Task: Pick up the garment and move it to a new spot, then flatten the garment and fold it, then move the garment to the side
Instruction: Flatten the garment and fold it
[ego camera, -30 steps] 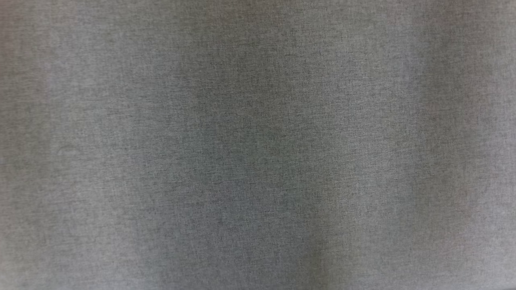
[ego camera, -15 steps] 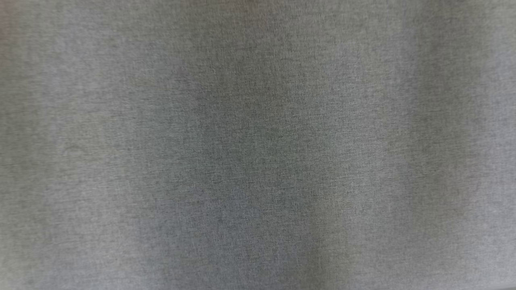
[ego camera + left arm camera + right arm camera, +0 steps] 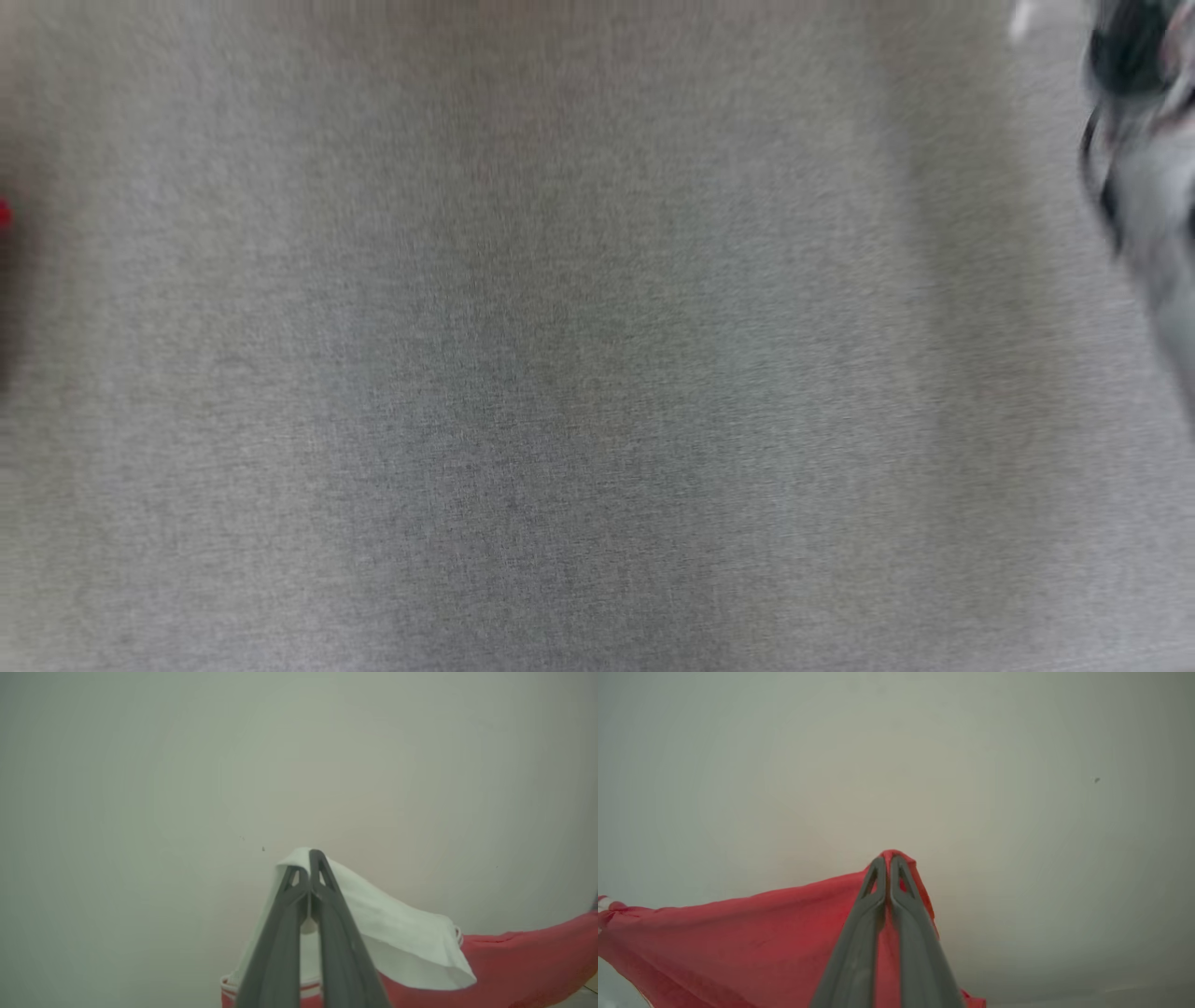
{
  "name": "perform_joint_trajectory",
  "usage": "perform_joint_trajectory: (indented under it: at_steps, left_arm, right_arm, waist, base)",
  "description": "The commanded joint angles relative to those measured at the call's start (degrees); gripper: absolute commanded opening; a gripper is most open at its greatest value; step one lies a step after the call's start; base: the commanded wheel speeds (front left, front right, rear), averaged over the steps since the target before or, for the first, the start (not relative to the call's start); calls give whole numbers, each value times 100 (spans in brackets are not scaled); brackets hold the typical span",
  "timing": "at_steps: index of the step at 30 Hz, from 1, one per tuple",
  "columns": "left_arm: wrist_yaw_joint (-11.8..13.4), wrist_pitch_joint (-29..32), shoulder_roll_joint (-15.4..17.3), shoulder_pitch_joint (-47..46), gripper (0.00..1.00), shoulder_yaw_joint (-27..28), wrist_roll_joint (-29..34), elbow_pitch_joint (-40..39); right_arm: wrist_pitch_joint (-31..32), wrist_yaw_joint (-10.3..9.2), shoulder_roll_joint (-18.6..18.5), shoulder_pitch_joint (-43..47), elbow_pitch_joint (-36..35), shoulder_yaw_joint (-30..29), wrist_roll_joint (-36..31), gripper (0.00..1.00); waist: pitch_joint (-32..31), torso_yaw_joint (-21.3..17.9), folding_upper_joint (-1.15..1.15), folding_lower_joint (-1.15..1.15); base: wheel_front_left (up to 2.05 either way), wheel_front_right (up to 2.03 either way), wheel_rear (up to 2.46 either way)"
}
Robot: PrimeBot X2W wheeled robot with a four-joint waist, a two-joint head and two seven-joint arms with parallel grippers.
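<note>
The garment is red with a white part and red-and-white striped trim. In the left wrist view my left gripper is shut on the white part, which drapes over its fingers above a pale surface. In the right wrist view my right gripper is shut on a red fold of the garment, which stretches away to the left. In the head view a sliver of red shows at the left edge.
A grey woven table cover spreads across the head view, blurred. A blurred pale and dark arm part hangs at the upper right corner there. Both wrist views look onto a plain pale surface.
The head picture has gone blurred and paler. A blurred arm part has come in at its upper right and a red sliver at its left edge; the camera may have moved.
</note>
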Motion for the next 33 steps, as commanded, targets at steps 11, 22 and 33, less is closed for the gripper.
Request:
perform_joint_trajectory:
  at_steps: [11, 22, 33]
  left_arm:
    - [1395, -28, -146, 4538, 0, 1601, 315, -3202]
    - [1346, -26, -1298, 7493, 0, 2344, 884, -3878]
    - [1015, -27, -2174, 9215, 0, 2359, 1296, -3605]
  right_arm:
    - [-158, -15, -308, 3262, -1855, -367, 142, 0]
    - [117, -16, 17, 6001, -2994, -1335, -202, 0]
    - [743, -16, 450, 8110, -3706, -2153, -832, 0]
  waist:
    - [-955, 75, 0, 1]
    - [-1448, 213, 0, 1]
    - [-1996, 381, 0, 1]
  base:
    - [0, 0, 0]
    - [0, 0, 0]
    - [0, 0, 0]
